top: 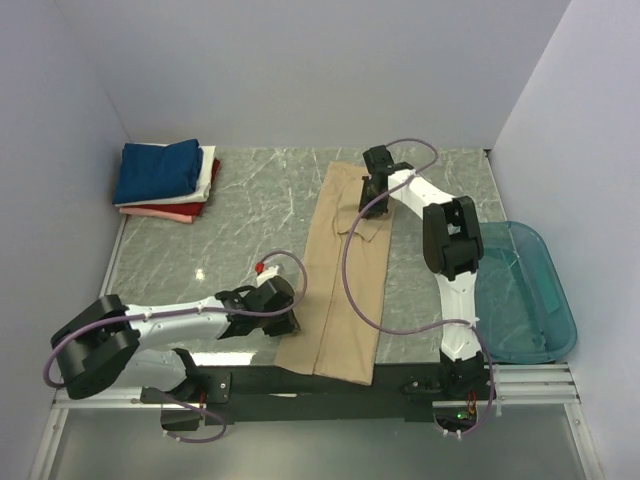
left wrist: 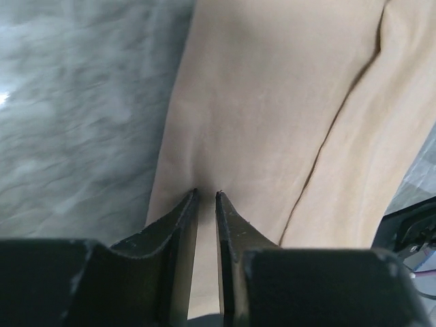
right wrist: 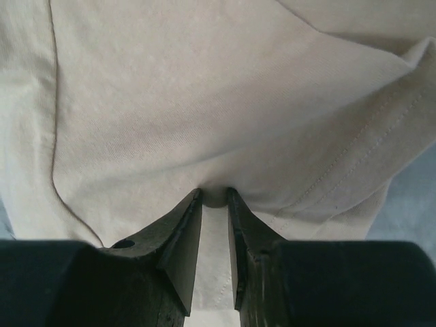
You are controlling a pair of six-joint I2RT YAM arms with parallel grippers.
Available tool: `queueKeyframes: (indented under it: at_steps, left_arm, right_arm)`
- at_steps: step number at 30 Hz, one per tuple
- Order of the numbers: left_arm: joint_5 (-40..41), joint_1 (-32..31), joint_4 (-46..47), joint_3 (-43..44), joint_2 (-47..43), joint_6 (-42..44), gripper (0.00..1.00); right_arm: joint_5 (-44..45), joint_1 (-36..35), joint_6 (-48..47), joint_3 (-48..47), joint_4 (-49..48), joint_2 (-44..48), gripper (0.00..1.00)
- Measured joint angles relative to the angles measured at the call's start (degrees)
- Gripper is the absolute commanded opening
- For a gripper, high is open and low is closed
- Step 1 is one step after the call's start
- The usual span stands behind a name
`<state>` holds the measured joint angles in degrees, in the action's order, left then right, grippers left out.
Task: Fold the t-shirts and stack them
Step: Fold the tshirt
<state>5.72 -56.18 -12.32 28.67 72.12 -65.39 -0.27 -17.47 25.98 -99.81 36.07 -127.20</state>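
A tan t-shirt (top: 345, 270) lies on the marble table as a long narrow strip running from the far middle to the near edge. My left gripper (top: 290, 325) sits at the strip's near left edge, and in the left wrist view (left wrist: 207, 194) its jaws are slightly open on the tan cloth (left wrist: 272, 102). My right gripper (top: 371, 200) is at the far right edge of the strip. In the right wrist view (right wrist: 214, 192) a small bulge of the cloth (right wrist: 204, 88) is squeezed between its tips. A stack of folded t-shirts (top: 165, 180), navy on top over white and red, lies at the far left.
A teal translucent tub (top: 525, 290) stands at the table's right edge beside the right arm. Grey walls close in the back and both sides. The shirt's near end hangs over the black front rail (top: 250, 380).
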Motion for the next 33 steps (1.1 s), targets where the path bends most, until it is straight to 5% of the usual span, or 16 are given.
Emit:
queueKeyframes:
  at_steps: [11, 20, 27, 33]
  left_arm:
    - [-4.8, 5.3, 5.2, 8.8, 12.6, 2.6, 0.23]
    - [-8.9, 7.1, 7.8, 11.2, 15.4, 4.9, 0.35]
    - [-9.0, 7.1, 5.0, 11.2, 7.3, 7.3, 0.41]
    - [-9.3, 7.1, 4.8, 8.9, -0.3, 7.7, 0.46]
  right_arm:
    - [-2.5, 1.7, -0.8, -26.5, 4.2, -15.9, 0.30]
    - [-7.5, 3.9, -0.5, -27.9, 3.9, -16.6, 0.33]
    - [-8.0, 3.9, 0.5, -12.7, 4.3, -2.6, 0.33]
    - [-8.0, 3.9, 3.0, 15.5, -2.4, 26.1, 0.31]
